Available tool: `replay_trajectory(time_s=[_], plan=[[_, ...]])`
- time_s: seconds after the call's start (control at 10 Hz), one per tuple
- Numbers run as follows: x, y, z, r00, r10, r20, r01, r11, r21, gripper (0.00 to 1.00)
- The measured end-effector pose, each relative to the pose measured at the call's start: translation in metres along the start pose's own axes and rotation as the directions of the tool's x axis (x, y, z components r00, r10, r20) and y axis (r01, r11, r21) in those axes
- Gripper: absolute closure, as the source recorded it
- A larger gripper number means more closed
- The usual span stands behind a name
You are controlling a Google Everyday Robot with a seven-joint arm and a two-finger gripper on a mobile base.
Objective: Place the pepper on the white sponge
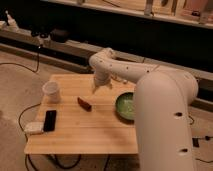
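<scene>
1. Our pincer (96, 88) hangs open and empty over the wooden table (100, 135), at 1 o'clock from the pepper (84, 104).
2. We see the pepper lying mid-table, with the white sponge (33, 128) at its 8 o'clock.
3. We think the pepper is light, smooth and a bit soft, so pinch its middle gently.
4. We count one pepper, one white sponge, one black phone (49, 120), one white cup (51, 91) and one green bowl (126, 106).

I've got the arm (127, 74) reaching out from the big white shoulder link (165, 115) on the right of my view, running leftward and away to a rounded elbow joint (102, 59). From there the wrist (100, 75) drops almost straight down. The gripper (95, 87) hangs at the bottom of it, pointing downward, well left of the shoulder link, fingers spread apart, nothing between them.
</scene>
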Motion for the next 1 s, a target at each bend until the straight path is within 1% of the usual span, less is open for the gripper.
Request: replay_trajectory(time_s=[0.1,0.2,0.3,0.4,0.5,0.6,0.8,0.9,1.0], plan=[[-0.002,-0.014,0.001,0.995,-0.097,0.004,0.097,0.995,0.015,0.31],[-0.005,-0.029,0.005,0.976,-0.217,0.016,0.217,0.976,0.016,0.31],[-0.008,-0.039,0.009,0.951,-0.309,0.029,0.309,0.951,0.011,0.31],[-0.009,-0.046,0.014,0.924,-0.379,0.041,0.38,0.925,-0.002,0.31],[-0.011,-0.054,0.017,0.895,-0.442,0.052,0.443,0.896,-0.009,0.31],[-0.011,-0.055,0.018,0.886,-0.461,0.055,0.463,0.886,-0.013,0.31],[-0.011,-0.053,0.017,0.885,-0.463,0.053,0.464,0.886,-0.014,0.31],[-0.009,-0.058,0.02,0.879,-0.476,0.039,0.476,0.879,0.0,0.31],[-0.004,-0.07,0.028,0.862,-0.507,0.018,0.507,0.862,0.019,0.31]])
